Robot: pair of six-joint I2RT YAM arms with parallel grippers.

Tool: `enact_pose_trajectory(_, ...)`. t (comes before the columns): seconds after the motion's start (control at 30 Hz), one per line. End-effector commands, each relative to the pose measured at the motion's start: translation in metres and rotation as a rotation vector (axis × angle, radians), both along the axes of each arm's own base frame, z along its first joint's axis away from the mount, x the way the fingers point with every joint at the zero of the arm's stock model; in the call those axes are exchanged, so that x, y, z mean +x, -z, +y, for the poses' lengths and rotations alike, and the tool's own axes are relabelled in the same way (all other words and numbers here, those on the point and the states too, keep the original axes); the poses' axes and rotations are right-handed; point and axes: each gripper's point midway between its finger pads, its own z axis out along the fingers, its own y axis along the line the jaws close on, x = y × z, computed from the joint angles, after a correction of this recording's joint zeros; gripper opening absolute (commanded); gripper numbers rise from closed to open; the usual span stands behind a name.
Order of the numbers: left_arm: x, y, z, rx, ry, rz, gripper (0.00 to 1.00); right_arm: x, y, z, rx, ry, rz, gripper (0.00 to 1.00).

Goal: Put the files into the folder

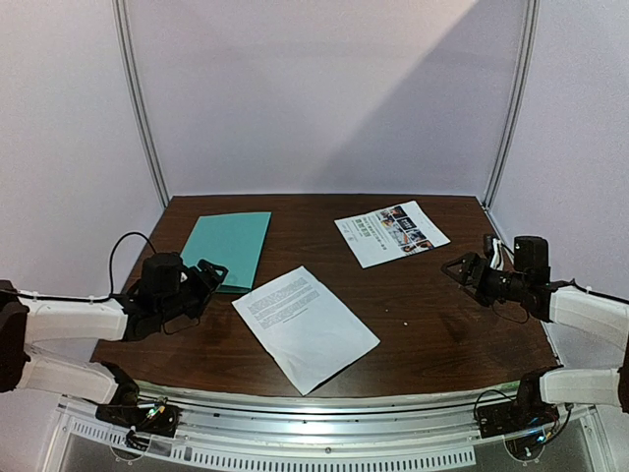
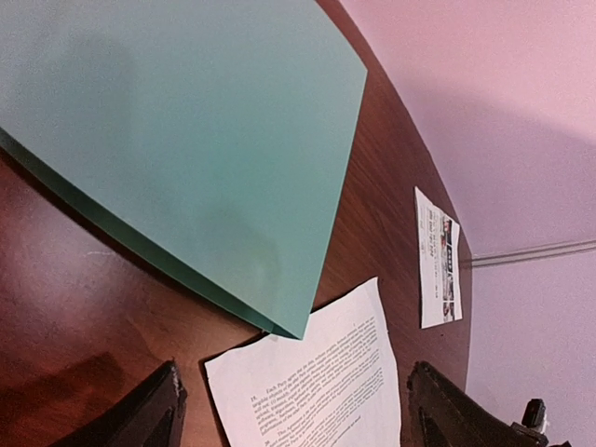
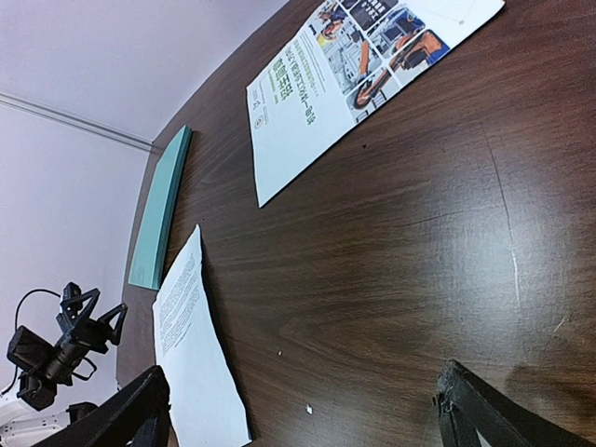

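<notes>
One teal folder (image 1: 228, 250) lies shut and flat near the far-left corner of the brown table (image 1: 442, 324). Two sheets lie outside it. The text-only sheet (image 1: 305, 327) sits mid-table, skewed, one corner reaching the near edge and its far edge just beside the folder's near corner. The photo sheet (image 1: 391, 233) lies near the far-right corner, well apart from the other. Two grippers hover empty: the left gripper (image 1: 214, 275) by the folder's near edge and the right gripper (image 1: 452, 268) by the right edge, both with fingers spread (per the wrist views).
</notes>
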Motion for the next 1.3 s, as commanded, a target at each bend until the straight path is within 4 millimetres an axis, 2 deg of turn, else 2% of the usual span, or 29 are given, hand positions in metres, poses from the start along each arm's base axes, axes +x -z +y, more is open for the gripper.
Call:
enact_pose_trajectory(0.0,0.006,0.003,0.003,-0.072,-0.045,-0.002,0.81,-0.003,0.007,0.0,0.013,-0.003,0.024,0.99)
enact_pose_trajectory(0.23,0.014,0.007,0.003,-0.093,-0.066,0.0,0.78,-0.004,0.01,0.0,0.01,-0.004,0.032,0.99)
enact_pose_trajectory(0.47,0.018,0.02,0.002,-0.107,-0.086,0.035,0.77,-0.003,0.011,0.0,0.008,-0.007,0.038,0.99)
enact_pose_trajectory(1.27,0.039,0.029,0.019,-0.159,-0.151,0.004,0.73,-0.004,0.012,0.0,-0.006,-0.017,0.043,0.99)
